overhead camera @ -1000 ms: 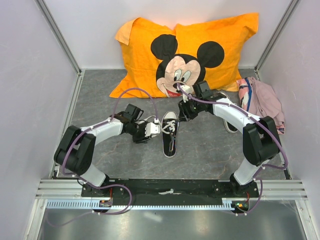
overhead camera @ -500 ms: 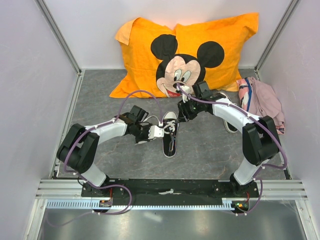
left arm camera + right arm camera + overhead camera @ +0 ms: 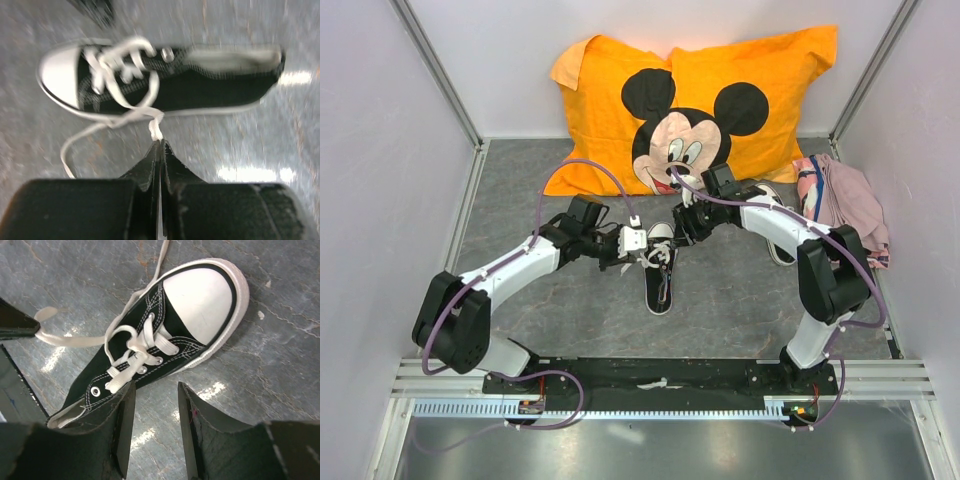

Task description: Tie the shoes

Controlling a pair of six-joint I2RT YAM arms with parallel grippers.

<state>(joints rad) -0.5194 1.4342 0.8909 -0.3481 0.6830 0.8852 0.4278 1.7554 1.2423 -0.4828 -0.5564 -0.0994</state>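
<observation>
A black sneaker (image 3: pixel 660 278) with a white toe cap lies mid-table, toe toward the pillow. It also shows in the left wrist view (image 3: pixel 170 82) and the right wrist view (image 3: pixel 150 340). Its white laces (image 3: pixel 125 75) are loose. My left gripper (image 3: pixel 636 242) sits just left of the toe, shut on one lace end (image 3: pixel 155 128) and pulling it out sideways. My right gripper (image 3: pixel 686 226) hovers open at the right of the toe, its jaws (image 3: pixel 154 390) empty beside the eyelets. The second sneaker (image 3: pixel 781 254) lies right, mostly hidden under the right arm.
An orange Mickey Mouse pillow (image 3: pixel 690 100) leans at the back wall. A pink cloth bundle (image 3: pixel 845 200) lies at the right wall. White walls with metal rails close in both sides. The floor is grey stone-patterned.
My left gripper has moved up and toward the shoe's toe with the lace held, and the left arm has stretched out. The right gripper has barely moved.
</observation>
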